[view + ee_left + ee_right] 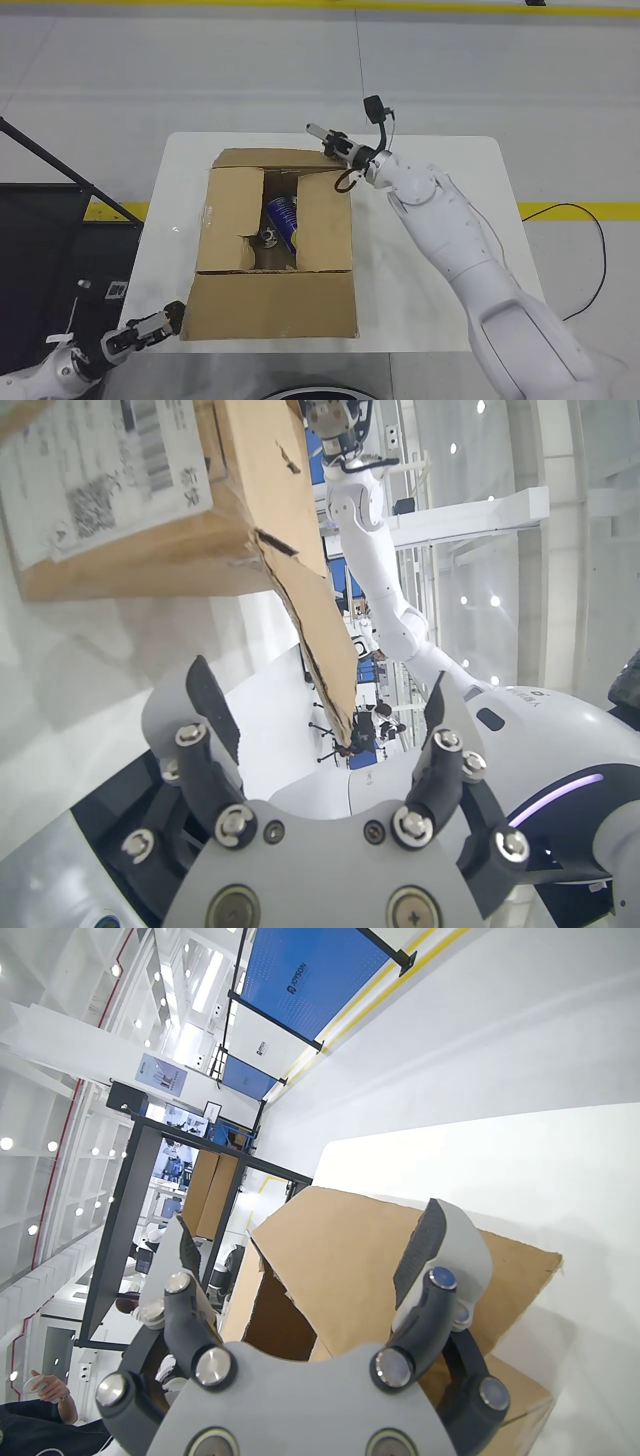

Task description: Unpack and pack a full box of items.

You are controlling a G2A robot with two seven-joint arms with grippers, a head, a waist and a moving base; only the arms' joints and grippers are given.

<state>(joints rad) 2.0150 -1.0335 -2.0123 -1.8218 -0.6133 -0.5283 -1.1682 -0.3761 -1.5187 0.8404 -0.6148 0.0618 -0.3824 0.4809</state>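
Sitting inside cardboard box (228, 215): blue can (283, 222)

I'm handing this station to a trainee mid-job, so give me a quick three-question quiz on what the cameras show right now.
1. What blue thing shows inside the half-open box?
2. True or false: the left gripper is shut.
3. The right gripper is: A) deep inside the box, B) near the box's far edge, C) clamped on the can.

Key: 1. A can. 2. False, it is open. 3. B.
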